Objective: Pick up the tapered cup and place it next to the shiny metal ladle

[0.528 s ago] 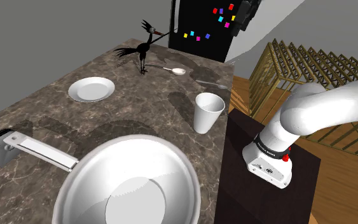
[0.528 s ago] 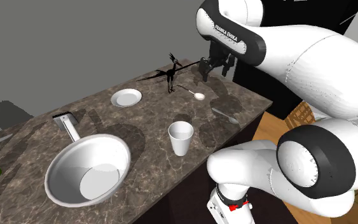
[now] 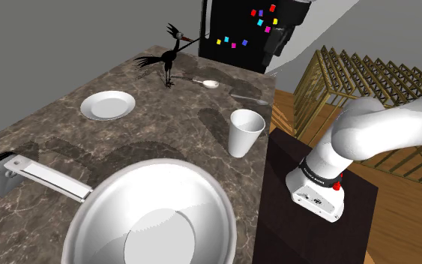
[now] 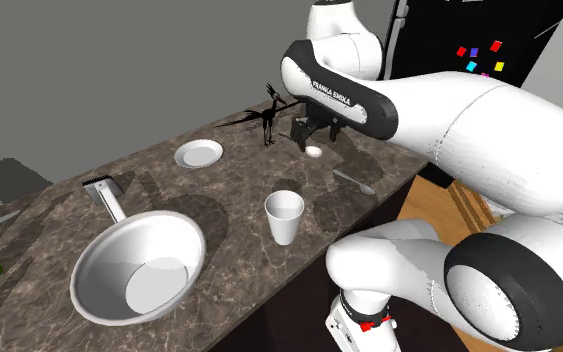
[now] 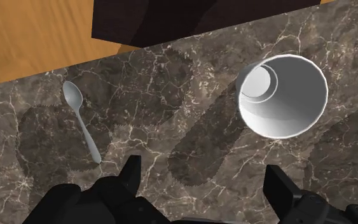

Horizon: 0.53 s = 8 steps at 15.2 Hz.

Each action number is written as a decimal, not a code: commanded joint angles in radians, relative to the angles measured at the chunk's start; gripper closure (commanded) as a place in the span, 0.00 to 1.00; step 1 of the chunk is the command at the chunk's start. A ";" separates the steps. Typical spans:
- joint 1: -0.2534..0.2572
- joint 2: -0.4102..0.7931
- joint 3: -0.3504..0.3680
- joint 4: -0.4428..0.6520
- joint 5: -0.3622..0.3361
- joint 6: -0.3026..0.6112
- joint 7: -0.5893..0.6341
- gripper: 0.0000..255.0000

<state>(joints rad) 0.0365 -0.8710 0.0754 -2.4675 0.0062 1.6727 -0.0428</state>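
A white tapered cup point(image 5: 282, 95) stands upright, empty, apart from the grey ladle point(image 5: 82, 121) lying flat.

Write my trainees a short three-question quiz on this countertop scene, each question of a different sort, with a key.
1. True or false: the gripper clasps the white cup.
2. The white cup stands: A) upright and empty; B) tipped on its side; C) upside down.
3. Fill the gap: the grey ladle lies flat on the ____, apart from the white cup.
Key: 1 false, the fingers are open and touch nothing; 2 A; 3 countertop.
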 commanded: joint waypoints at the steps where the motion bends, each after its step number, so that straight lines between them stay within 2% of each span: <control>1: 0.016 -0.010 0.046 -0.045 0.022 0.032 0.043 0.00; 8: 0.084 -0.011 0.214 -0.176 0.107 0.149 0.191 0.00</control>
<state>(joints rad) 0.1136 -0.8887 0.2687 -2.6250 0.1040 1.7974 0.1309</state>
